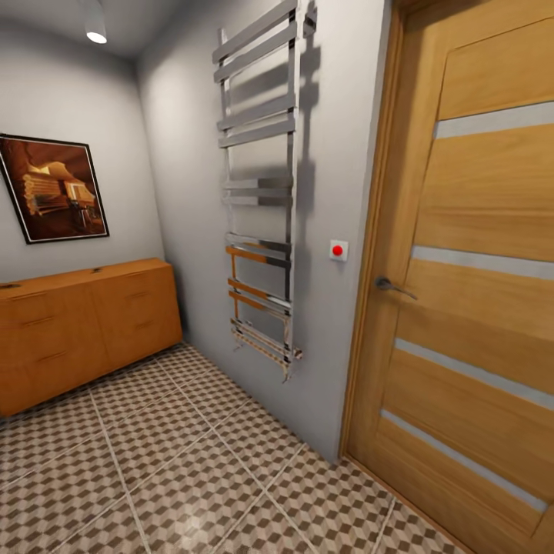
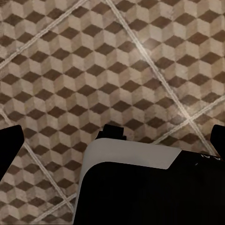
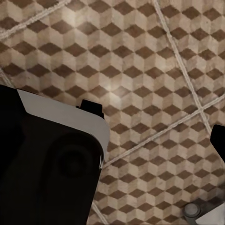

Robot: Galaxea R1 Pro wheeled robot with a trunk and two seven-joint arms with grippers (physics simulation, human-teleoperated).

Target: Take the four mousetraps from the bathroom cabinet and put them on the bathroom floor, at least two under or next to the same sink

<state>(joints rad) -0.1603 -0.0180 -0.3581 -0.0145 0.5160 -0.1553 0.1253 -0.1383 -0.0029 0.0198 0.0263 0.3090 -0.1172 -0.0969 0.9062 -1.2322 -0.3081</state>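
Note:
The orange-brown cabinet (image 1: 77, 323) stands against the far left wall with its drawer fronts shut. Two small dark specks lie on its top, likely mousetraps. The bathroom sink is out of view. The cube-patterned bathroom floor (image 1: 192, 477) spreads before me. In the left wrist view my left gripper (image 2: 115, 136) hangs open over the floor (image 2: 117, 61), a dark finger (image 2: 10, 145) at each picture edge, nothing between them. In the right wrist view my right gripper (image 3: 117, 136) is open above the floor (image 3: 140, 70), with one finger (image 3: 218, 140) showing.
A chrome towel rail (image 1: 261, 192) hangs on the grey wall ahead. A shut wooden door (image 1: 462, 292) with a lever handle (image 1: 388, 286) takes up the right. A framed picture (image 1: 52, 188) hangs above the cabinet. My own white and black body (image 2: 140, 187) shows below the left gripper.

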